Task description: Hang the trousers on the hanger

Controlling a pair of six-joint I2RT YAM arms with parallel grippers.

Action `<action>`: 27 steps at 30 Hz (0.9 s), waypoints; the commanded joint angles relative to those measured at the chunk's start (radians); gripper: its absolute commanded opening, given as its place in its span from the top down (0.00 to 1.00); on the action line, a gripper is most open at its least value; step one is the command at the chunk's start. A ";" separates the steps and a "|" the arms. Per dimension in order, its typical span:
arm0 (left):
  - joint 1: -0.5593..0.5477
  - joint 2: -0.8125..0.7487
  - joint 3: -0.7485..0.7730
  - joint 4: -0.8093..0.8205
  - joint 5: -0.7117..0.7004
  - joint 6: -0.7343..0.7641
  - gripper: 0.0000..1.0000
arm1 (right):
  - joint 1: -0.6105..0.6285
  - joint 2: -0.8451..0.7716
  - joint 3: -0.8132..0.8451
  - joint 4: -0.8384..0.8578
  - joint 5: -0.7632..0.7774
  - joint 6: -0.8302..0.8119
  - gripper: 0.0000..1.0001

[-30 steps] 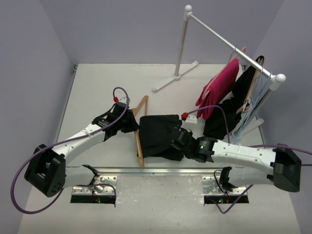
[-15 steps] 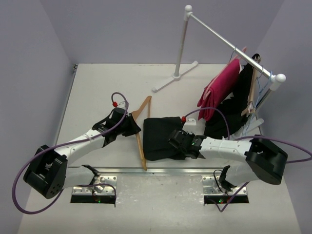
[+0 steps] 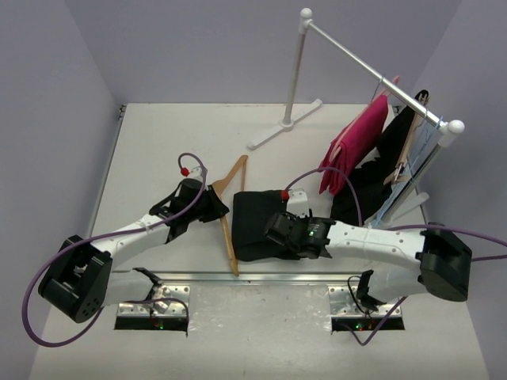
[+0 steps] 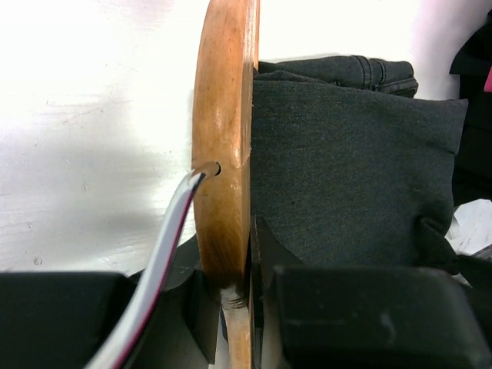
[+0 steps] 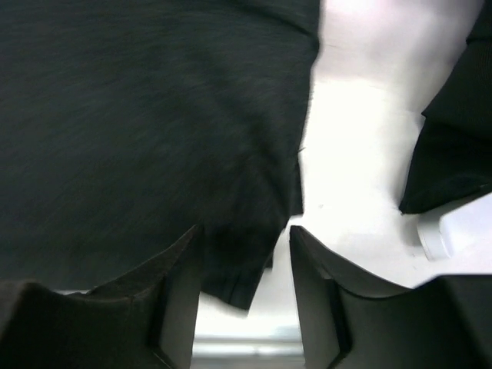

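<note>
The black trousers [image 3: 255, 218] lie folded on the table, partly draped over the lower bar of the tan wooden hanger [image 3: 228, 229]. My left gripper [image 3: 212, 207] is shut on the hanger at its neck. In the left wrist view the gripper [image 4: 244, 296] clamps the wood [image 4: 227, 146] beside the silver hook [image 4: 171, 242], with the trousers [image 4: 346, 169] to the right. My right gripper [image 3: 277, 232] is open over the trousers' near right part. In the right wrist view the gripper [image 5: 244, 288] straddles a corner of the fabric [image 5: 154, 115].
A white clothes rack [image 3: 356, 57] stands at the back right, its foot [image 3: 283, 123] on the table. A magenta-pink garment [image 3: 356, 144], another black garment [image 3: 388, 170] on a flat wooden hanger and a blue wire hanger [image 3: 425, 150] hang on it. That black garment also shows in the right wrist view [image 5: 453, 146].
</note>
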 commanded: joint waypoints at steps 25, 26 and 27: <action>0.015 0.052 -0.067 -0.090 -0.006 0.064 1.00 | -0.258 0.246 0.016 0.154 -0.305 -0.140 0.50; 0.015 0.053 -0.066 -0.088 -0.002 0.068 1.00 | -0.252 0.218 0.019 0.152 -0.303 -0.143 0.50; 0.015 0.052 -0.065 -0.091 -0.005 0.073 1.00 | -0.247 0.171 0.033 0.139 -0.296 -0.146 0.50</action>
